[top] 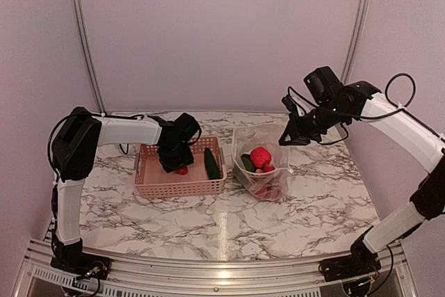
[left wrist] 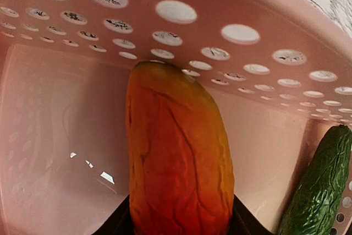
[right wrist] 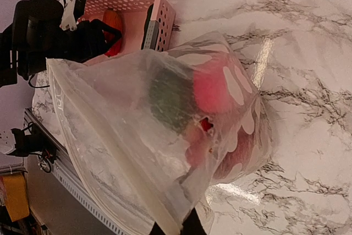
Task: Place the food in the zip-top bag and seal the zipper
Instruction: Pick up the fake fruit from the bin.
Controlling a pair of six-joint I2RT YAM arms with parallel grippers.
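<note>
Orange-red food piece [left wrist: 176, 158] sits pinched in the left gripper [top: 179, 165] inside the pink basket [top: 177, 188], with a green piece [top: 211, 163] lying beside it. The right gripper [top: 286, 140] is clamped on the rim of the dotted bag [top: 274, 187]. That bag stands open on the marble surface [top: 313, 206] just right of the basket, with red and green pieces [top: 261, 157] inside.

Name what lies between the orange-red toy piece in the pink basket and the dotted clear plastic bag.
In the top view, a dark green cucumber-shaped toy and the pink perforated basket's side wall lie between the orange-red piece and the bag.
</note>
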